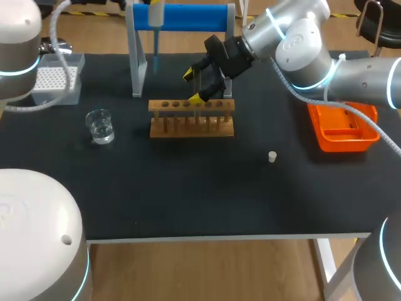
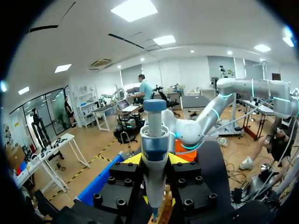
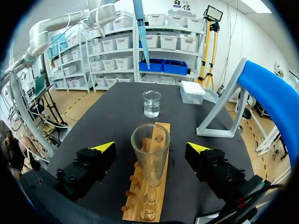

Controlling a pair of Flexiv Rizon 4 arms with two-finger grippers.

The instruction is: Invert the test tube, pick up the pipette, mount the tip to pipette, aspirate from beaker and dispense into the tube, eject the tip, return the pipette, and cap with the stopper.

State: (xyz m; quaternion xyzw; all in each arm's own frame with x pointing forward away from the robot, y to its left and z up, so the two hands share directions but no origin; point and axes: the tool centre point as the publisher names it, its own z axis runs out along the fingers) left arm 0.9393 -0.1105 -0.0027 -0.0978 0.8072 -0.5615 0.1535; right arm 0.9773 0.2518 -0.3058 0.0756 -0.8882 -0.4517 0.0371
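Note:
A clear test tube (image 3: 150, 151) stands mouth-up in the wooden rack (image 1: 191, 118). My right gripper (image 3: 152, 148) is open, with one yellow-tipped finger on each side of the tube and a gap to the glass on both sides. In the head view the right gripper (image 1: 200, 84) sits just behind the rack. My left gripper (image 2: 154, 161) is shut on the blue-and-white pipette (image 2: 153, 154). It holds the pipette (image 1: 155, 19) high at the back, beside the blue stand (image 1: 188, 17), with a blue tip (image 1: 155, 58) pointing down. The glass beaker (image 1: 100, 125) of clear liquid stands left of the rack. A small white stopper (image 1: 272, 157) lies right of it.
A tip box (image 1: 56, 78) stands at the back left, an orange tray (image 1: 341, 128) at the right. The blue stand's grey legs (image 1: 136, 63) are just behind the rack. The dark table top (image 1: 200, 188) runs on to the front edge.

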